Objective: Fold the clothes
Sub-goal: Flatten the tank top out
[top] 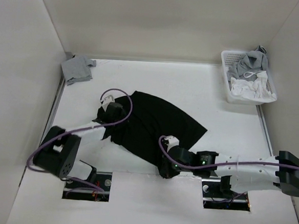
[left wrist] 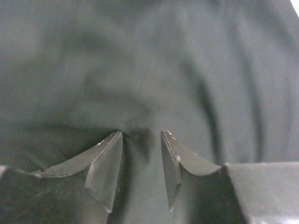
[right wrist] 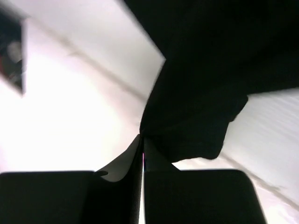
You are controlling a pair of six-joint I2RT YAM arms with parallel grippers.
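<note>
Two grippers at the clothes, one pinching, one spread

You had the clothes (top: 154, 122) lying mid-table (top: 217, 96) as a skewed diamond, its longer span running roughly left to right, one corner pointing right and another toward the arms. The right gripper (right wrist: 142, 136) was closed at that near corner, and the black fabric seemed pinched at its tips. The left gripper (left wrist: 140, 133) sat at the garment's left edge with its fingers (left wrist: 105, 163) apart, tips down on the cloth and nothing between them. From each gripper the bulk of the cloth lay away toward the far side and the middle. Any fold, I judged, would carry the near edge across that long span, and the right arm was better placed to lead
</note>
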